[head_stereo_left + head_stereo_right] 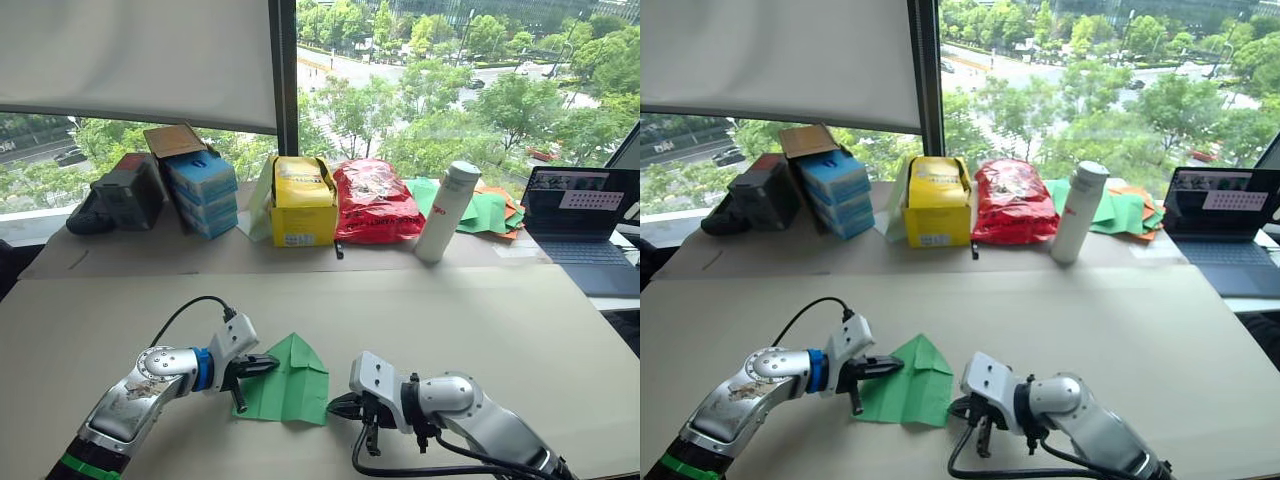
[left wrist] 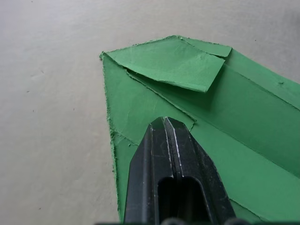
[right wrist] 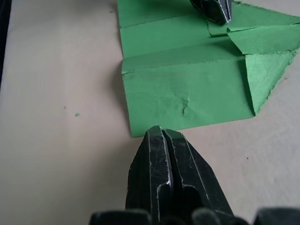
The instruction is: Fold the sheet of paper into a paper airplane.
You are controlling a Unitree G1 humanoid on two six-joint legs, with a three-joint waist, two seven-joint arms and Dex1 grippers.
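The bright green sheet of paper [image 1: 290, 385] lies flat on the beige table near the front, between my two grippers. It is folded to a point at its far end, with layered flaps and a long centre crease [image 3: 183, 56]. My left gripper [image 1: 264, 366] is shut, and its fingertips [image 2: 164, 124] rest on top of the paper near the left flap. My right gripper [image 1: 338, 406] is shut as well, with its tips [image 3: 157, 132] on the table just off the paper's near right corner. Nothing is held in either gripper.
Along the back by the window stand a black bag [image 1: 115, 195], stacked blue boxes [image 1: 200, 190], a yellow box [image 1: 303, 200], a red bag [image 1: 375, 200] and a white bottle [image 1: 447, 212]. A heap of green and orange sheets [image 1: 492, 212] and a laptop [image 1: 580, 215] are at the right.
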